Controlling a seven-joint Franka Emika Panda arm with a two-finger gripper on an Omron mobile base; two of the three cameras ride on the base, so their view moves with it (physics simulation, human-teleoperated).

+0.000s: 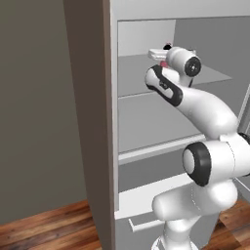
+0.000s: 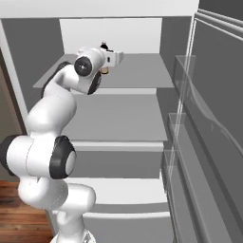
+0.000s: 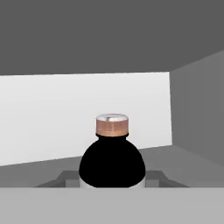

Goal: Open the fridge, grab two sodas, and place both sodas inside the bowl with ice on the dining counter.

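Cola bottle's (image 3: 112,162) lower body cut off below.

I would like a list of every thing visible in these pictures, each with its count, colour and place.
fridge: one, pale grey, open, grey inner shelves, ahead of the robot.
fridge door: one, grey with clear bins, swung open at the right.
lower drawer: one, white, bar handle, below the shelves.
soda bottle: one, dark body, copper-coloured cap, upright on the upper shelf, directly before the hand.
wooden floor: brown, left of the fridge.
arm: one, white with dark joints, reaching into the upper shelf.
hand: one, white, at the bottle, open.
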